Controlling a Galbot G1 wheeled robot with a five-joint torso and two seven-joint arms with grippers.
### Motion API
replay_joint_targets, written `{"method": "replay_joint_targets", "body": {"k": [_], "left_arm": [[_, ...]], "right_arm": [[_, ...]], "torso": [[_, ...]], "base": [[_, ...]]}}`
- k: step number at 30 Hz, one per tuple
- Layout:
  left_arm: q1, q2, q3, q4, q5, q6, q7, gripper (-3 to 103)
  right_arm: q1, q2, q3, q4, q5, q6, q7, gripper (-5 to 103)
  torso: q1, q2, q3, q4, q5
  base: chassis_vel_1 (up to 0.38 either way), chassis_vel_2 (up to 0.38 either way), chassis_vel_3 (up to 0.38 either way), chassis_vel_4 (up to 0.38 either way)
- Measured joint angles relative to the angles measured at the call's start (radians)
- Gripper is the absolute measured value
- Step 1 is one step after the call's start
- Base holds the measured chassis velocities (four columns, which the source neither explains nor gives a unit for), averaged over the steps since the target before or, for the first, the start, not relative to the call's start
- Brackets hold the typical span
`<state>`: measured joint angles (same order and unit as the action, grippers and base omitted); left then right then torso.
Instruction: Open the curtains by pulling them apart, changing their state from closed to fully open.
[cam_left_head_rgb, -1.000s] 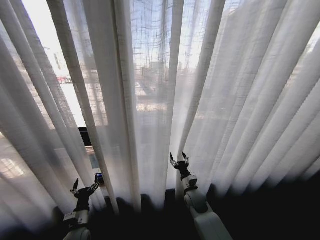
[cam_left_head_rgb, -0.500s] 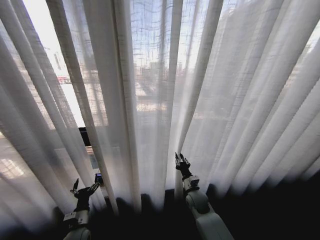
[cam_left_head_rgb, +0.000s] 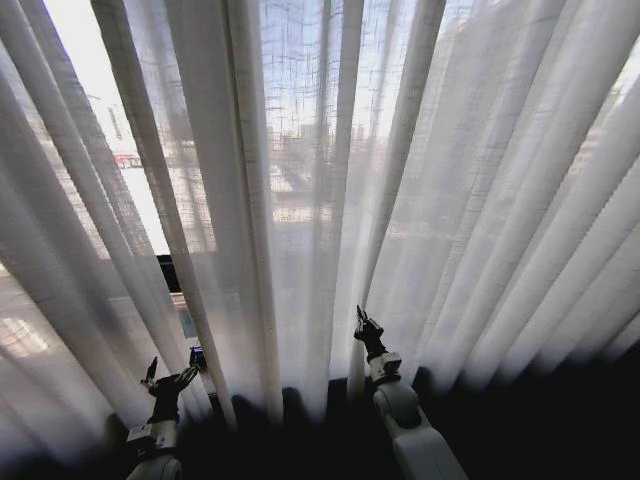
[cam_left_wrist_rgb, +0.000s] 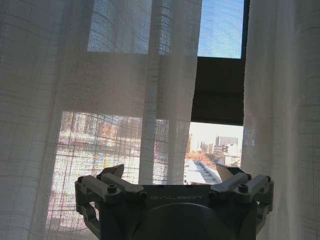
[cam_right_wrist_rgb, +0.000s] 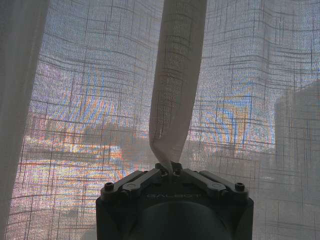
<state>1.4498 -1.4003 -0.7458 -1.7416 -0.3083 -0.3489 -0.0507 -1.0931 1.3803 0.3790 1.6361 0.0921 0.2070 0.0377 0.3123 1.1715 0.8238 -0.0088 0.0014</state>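
Sheer curtains (cam_left_head_rgb: 300, 200) hang closed; your right pincer (cam_right_wrist_rgb: 171, 169) is pinched onto one pleat, your left pincer (cam_left_wrist_rgb: 170, 175) gapes empty.

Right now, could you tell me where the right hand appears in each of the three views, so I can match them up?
Head view: the right hand sits low, just right of centre, against the curtains.
Left wrist view: the left hand, open before a gap in the fabric; I would not match the right hand here.
Right wrist view: the right hand, shut on a pleat.
Shared landmark: that pinched pleat.
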Motion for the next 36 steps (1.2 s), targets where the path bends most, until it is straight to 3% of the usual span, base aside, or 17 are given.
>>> {"method": "replay_joint_targets", "body": {"k": [8, 19, 36], "left_arm": [[0.000, 0.000, 0.000, 0.000, 0.000, 0.000, 0.000, 100], [0.000, 0.000, 0.000, 0.000, 0.000, 0.000, 0.000, 100], [0.000, 0.000, 0.000, 0.000, 0.000, 0.000, 0.000, 100]], "right_arm": [[-0.009, -0.014, 0.003, 0.025, 0.082, -0.015, -0.067, 0], [0.008, -0.020, 0.000, 0.001, 0.100, -0.021, -0.094, 0], [0.005, -0.033, 0.007, 0.009, 0.119, -0.016, -0.122, 0]], "torso": [[0.000, 0.000, 0.000, 0.0001, 0.0000], [0.000, 0.000, 0.000, 0.0002, -0.0001], [0.000, 0.000, 0.000, 0.0001, 0.0001]], "base": [[0.000, 0.000, 0.000, 0.000], [-0.028, -0.029, 0.029, 0.032], [-0.243, -0.244, 0.261, 0.245]]}}
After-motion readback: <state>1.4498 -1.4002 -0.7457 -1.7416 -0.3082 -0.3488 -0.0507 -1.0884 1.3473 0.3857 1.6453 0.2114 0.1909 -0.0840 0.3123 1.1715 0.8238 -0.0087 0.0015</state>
